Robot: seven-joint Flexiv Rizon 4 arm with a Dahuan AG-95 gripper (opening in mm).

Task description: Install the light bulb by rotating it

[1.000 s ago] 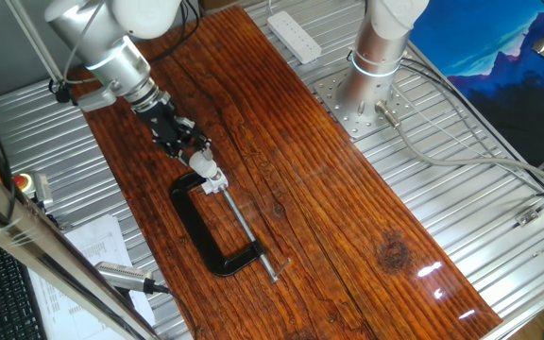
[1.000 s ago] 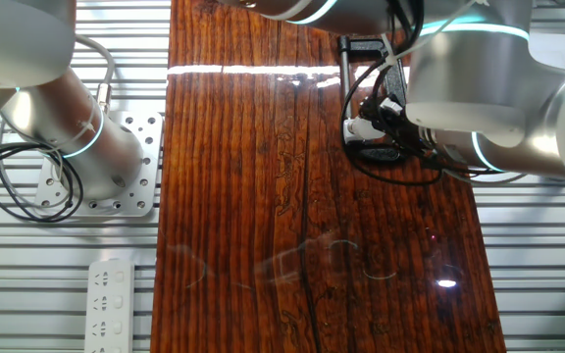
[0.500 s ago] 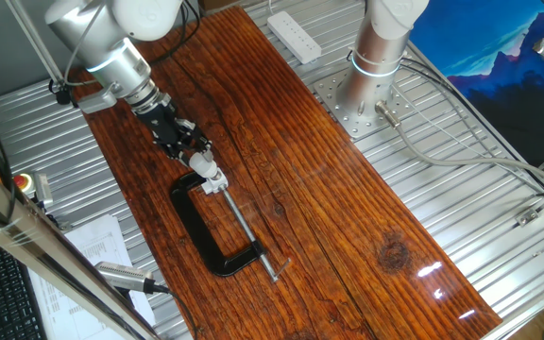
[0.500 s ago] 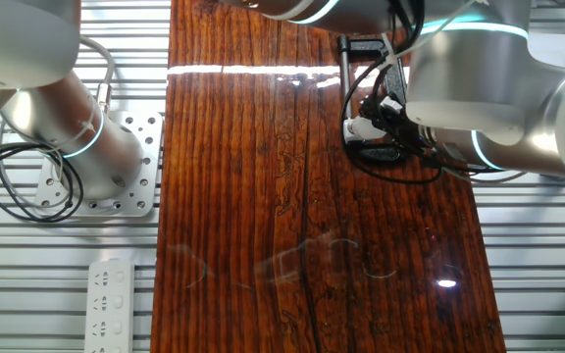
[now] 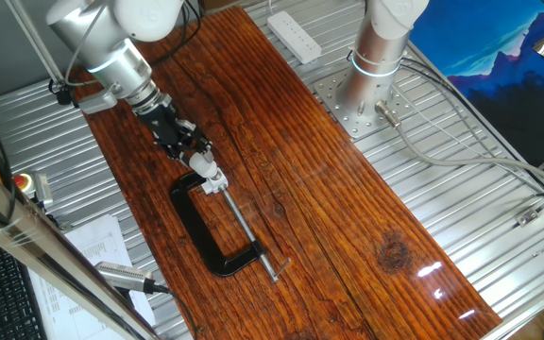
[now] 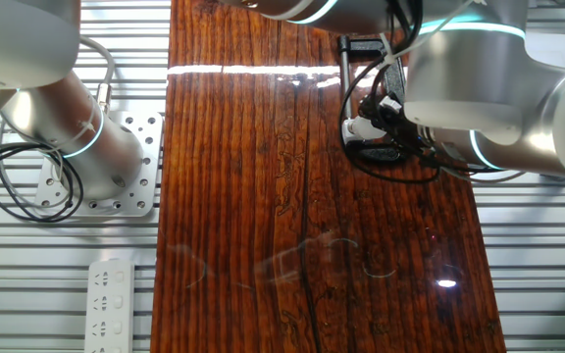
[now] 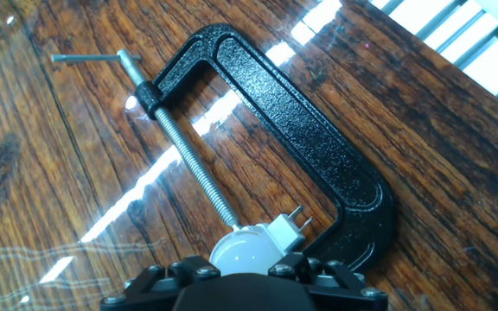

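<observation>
The light bulb (image 7: 240, 248), a small white frosted dome, shows at the bottom of the hand view between my gripper's fingers. It sits against a small white socket block (image 7: 287, 230) with two metal prongs, held in the jaws of a black C-clamp (image 7: 318, 142) lying flat on the wooden table. My gripper (image 7: 242, 266) is shut on the light bulb, and the bulb's base is hidden. From the fixed views, the gripper (image 5: 199, 161) (image 6: 369, 123) leans down at the clamp's (image 5: 204, 231) closed end, with the white bulb and socket (image 5: 213, 178) (image 6: 353, 127) at its tips.
The clamp's long threaded screw (image 7: 188, 160) and thin handle bar (image 7: 85, 59) stretch away from the socket. A white power strip (image 5: 294, 36) lies at the table's far end. Another arm's silver base (image 5: 376, 66) stands on the metal frame beside the table. A red button (image 5: 25, 181) is left of the table.
</observation>
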